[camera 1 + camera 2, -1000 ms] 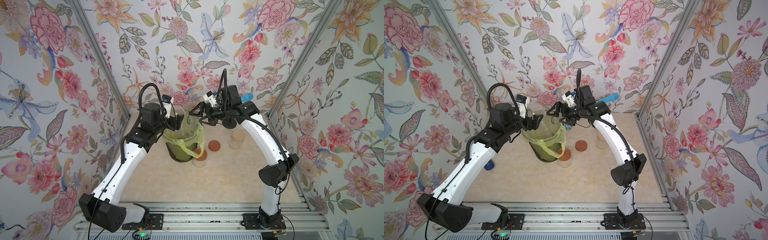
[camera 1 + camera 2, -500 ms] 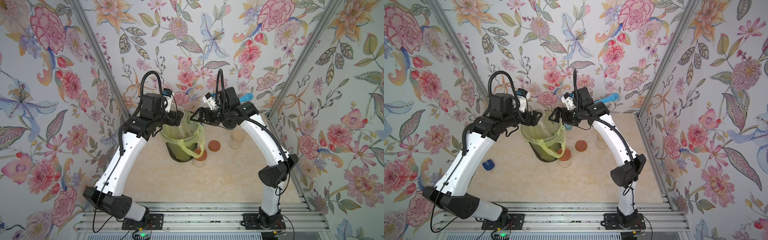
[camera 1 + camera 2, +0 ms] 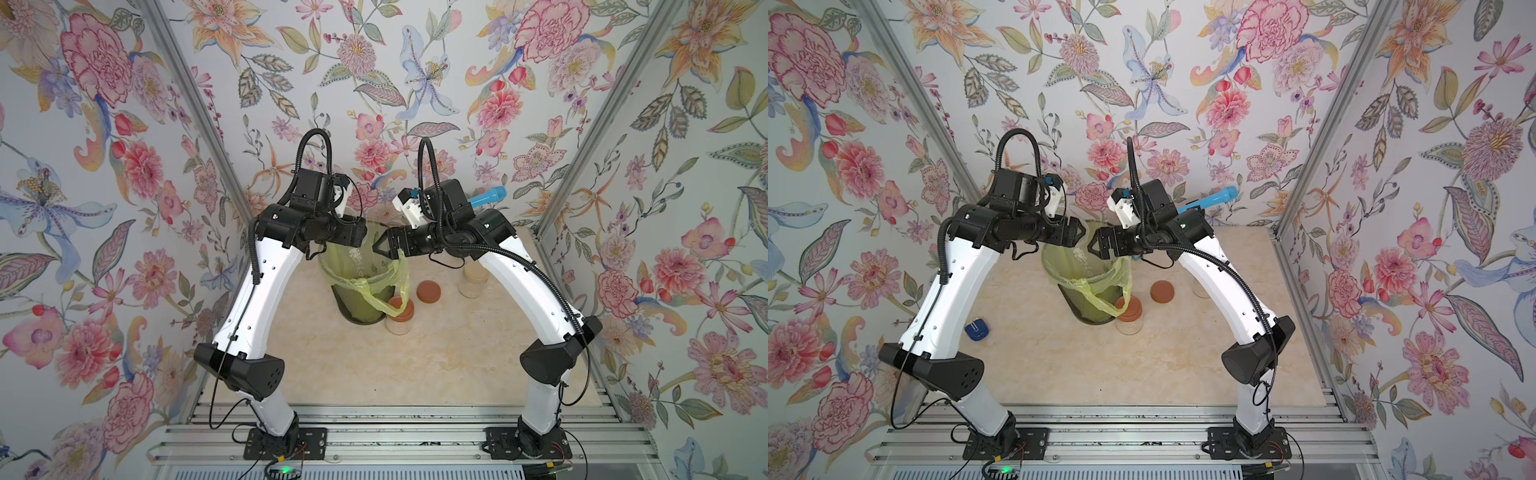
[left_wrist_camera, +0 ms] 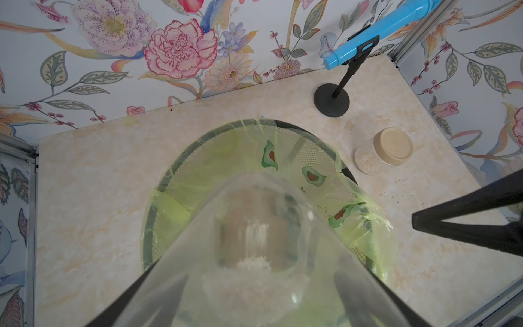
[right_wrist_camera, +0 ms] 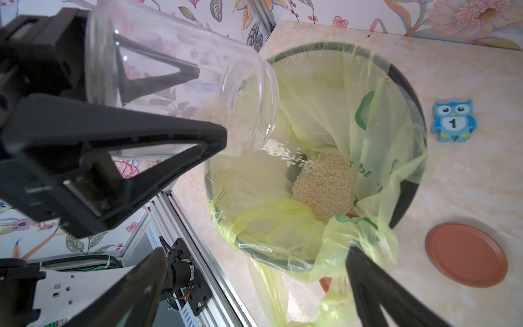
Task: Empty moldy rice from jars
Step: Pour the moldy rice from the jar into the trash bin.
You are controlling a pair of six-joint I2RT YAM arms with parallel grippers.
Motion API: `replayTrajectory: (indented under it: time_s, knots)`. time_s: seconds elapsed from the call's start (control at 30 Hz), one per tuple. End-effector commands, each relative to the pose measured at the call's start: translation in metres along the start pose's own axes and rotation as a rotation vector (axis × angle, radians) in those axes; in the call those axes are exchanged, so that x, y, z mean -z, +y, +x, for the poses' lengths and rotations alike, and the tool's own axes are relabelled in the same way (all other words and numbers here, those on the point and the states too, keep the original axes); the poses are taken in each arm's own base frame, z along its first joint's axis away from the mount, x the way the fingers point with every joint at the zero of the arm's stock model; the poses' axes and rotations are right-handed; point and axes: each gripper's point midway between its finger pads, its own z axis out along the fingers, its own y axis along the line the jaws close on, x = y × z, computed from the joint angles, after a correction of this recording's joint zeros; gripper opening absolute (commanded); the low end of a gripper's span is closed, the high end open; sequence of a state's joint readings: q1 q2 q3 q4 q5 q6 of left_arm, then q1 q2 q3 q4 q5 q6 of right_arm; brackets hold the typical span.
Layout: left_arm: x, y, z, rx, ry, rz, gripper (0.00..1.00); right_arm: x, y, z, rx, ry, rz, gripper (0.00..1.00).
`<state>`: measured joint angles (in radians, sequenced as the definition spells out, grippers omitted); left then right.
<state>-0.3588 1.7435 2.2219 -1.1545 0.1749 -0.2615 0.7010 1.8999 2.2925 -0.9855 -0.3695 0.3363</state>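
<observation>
My left gripper (image 3: 359,239) is shut on an open clear jar (image 5: 184,70), tipped mouth-down over the dark bin (image 3: 361,309) with the yellow-green bag. Moldy rice (image 4: 254,280) lies at the jar's mouth and falls in a thin stream (image 3: 1081,257) onto the rice pile (image 5: 322,184) in the bag. My right gripper (image 3: 380,245) hangs open and empty just right of the jar, over the bin's rim (image 5: 404,85). A jar with a reddish-brown lid (image 3: 400,316) stands against the bin's front. A beige-lidded jar (image 4: 387,150) stands further right.
A loose reddish-brown lid (image 3: 429,291) lies on the table between the two standing jars. A blue owl tile (image 3: 977,329) lies right of the bin. A blue tube (image 4: 382,31) on a black stand (image 4: 331,100) occupies the back right corner. Flowered walls close three sides.
My left arm has tipped the jar further over the bin, and rice now pours out. My right gripper has moved left and slightly down towards the bin's mouth, staying open.
</observation>
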Motion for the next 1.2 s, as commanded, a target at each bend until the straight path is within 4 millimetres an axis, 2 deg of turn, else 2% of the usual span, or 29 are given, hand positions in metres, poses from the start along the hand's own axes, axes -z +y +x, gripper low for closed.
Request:
replayTrajectory:
  time_s: [0.0,0.33,0.6,0.7,0.8,0.9,1.03,1.1,1.17]
  knots:
    - [0.004,0.006,0.006,0.072,0.064,-0.029,0.0,0.013,-0.005,0.004,0.045,-0.007,0.056,1.0]
    - [-0.034,0.004,0.041,0.259,0.236,-0.024,0.0,0.015,-0.017,0.012,0.075,0.002,0.12,1.0]
    - [-0.041,-0.004,0.04,0.302,0.252,0.017,0.0,0.013,-0.02,0.016,0.07,0.013,0.125,1.0]
    - [-0.038,-0.015,0.03,0.325,0.232,0.082,0.0,0.014,-0.02,0.018,0.058,0.014,0.123,1.0]
    - [-0.026,-0.029,0.009,0.347,0.179,0.171,0.0,0.017,-0.023,0.019,0.047,0.007,0.126,1.0]
    - [-0.015,-0.038,0.0,0.365,0.16,0.254,0.0,0.023,-0.027,0.018,0.027,-0.008,0.125,1.0]
    - [-0.005,-0.033,-0.01,0.396,0.115,0.301,0.0,0.031,-0.033,0.017,-0.008,-0.036,0.111,1.0]
    - [-0.003,-0.032,-0.016,0.422,0.091,0.343,0.0,0.038,-0.045,0.014,-0.039,-0.054,0.121,1.0]
    - [-0.001,-0.033,-0.023,0.445,0.054,0.398,0.0,0.041,-0.048,0.014,-0.05,-0.061,0.12,1.0]
